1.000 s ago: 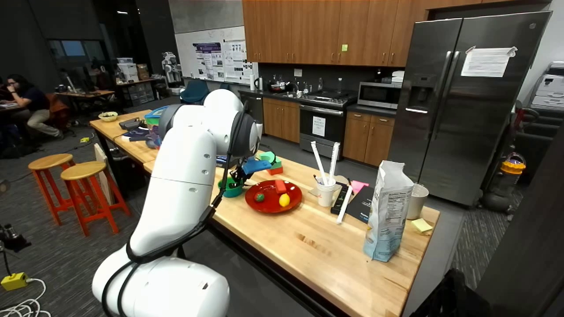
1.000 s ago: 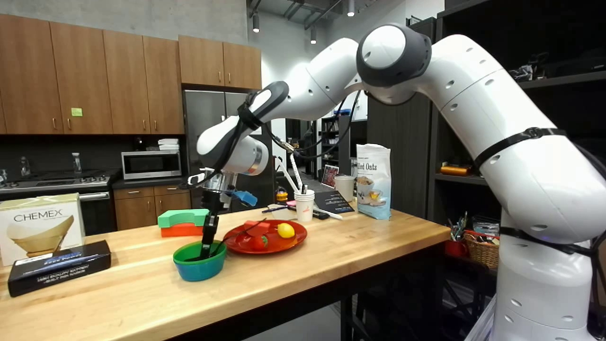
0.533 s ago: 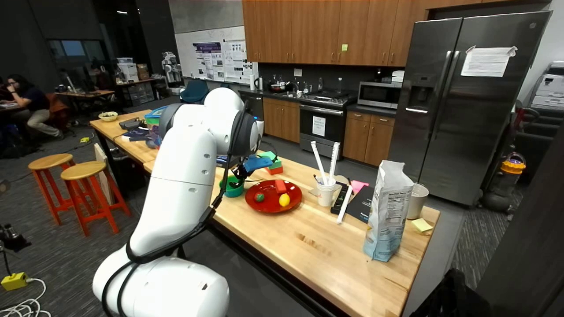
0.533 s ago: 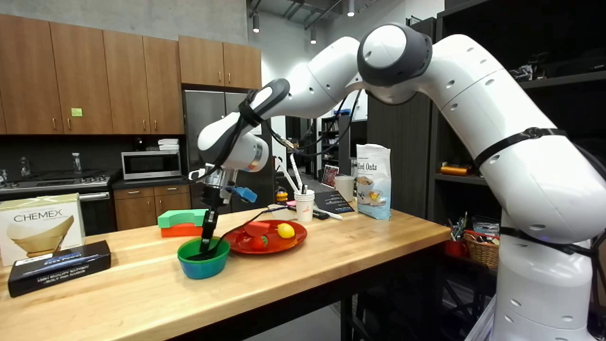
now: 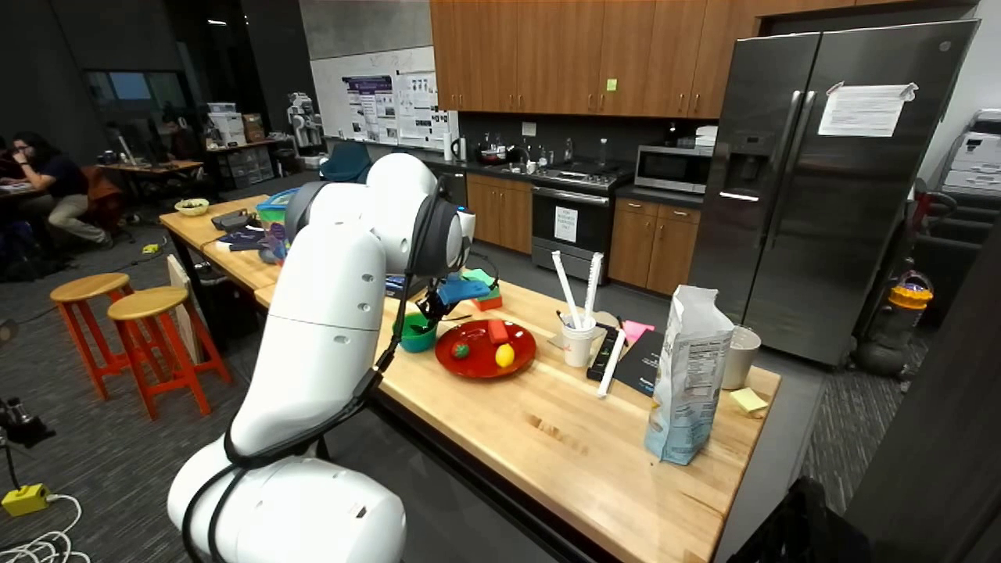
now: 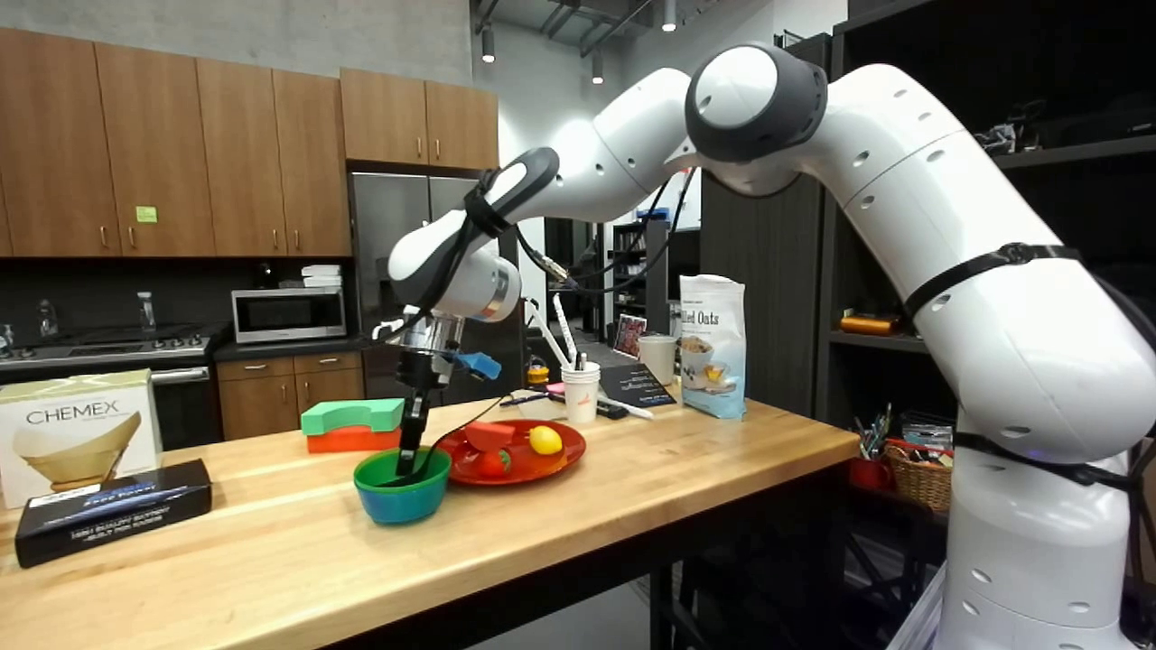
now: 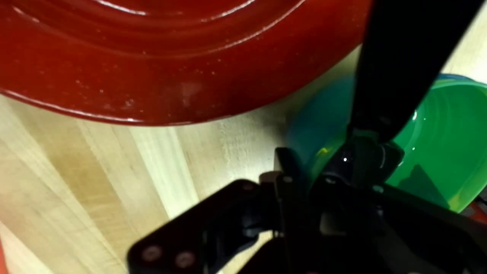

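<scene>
From left to right in an exterior view, a Chemex box [image 6: 81,433] and a flat black box [image 6: 113,510] sit on the table [image 6: 244,560], then a green block [image 6: 339,417] atop a red block [image 6: 352,440]. Next, the tool [image 6: 406,462] reaches down to a green-and-blue bowl [image 6: 404,504], holding a black utensil in it. Just beside the bowl, a red plate [image 6: 542,469] carries a lemon [image 6: 545,440]; farther right stands an oats bag [image 6: 713,348].
</scene>
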`<state>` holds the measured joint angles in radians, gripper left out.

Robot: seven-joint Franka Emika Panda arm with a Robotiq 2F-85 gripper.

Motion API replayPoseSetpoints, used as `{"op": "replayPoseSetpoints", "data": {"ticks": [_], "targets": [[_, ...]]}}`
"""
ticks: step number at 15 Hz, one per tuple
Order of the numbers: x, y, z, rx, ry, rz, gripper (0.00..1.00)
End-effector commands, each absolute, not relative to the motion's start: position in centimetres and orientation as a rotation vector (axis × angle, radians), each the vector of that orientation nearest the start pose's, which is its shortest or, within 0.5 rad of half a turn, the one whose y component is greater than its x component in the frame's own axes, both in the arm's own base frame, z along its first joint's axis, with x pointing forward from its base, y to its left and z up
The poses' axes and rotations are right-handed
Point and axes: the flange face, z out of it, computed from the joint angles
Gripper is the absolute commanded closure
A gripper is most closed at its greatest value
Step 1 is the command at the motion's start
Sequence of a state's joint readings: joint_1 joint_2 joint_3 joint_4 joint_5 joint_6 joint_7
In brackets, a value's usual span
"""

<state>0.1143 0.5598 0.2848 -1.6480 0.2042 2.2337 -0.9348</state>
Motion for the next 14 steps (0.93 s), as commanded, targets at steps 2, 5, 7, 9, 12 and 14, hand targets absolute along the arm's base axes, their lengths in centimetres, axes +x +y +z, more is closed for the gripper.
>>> {"op": "replayPoseSetpoints", "data": {"ticks": [2, 5, 7, 9, 12, 14], "targets": [[62.0, 23.0, 32.9, -2.372, -1.527, -0.186, 0.98], [60.9, 22.0, 33.9, -2.383, -1.497, -0.185, 0.98], [59.8, 21.2, 34.5, -2.401, -1.468, -0.188, 0.98], [58.7, 20.0, 35.2, -2.426, -1.434, -0.201, 0.98], [56.9, 17.3, 36.1, -2.472, -1.349, -0.220, 0.98], [55.6, 15.6, 36.2, -2.512, -1.288, -0.233, 0.98]]}}
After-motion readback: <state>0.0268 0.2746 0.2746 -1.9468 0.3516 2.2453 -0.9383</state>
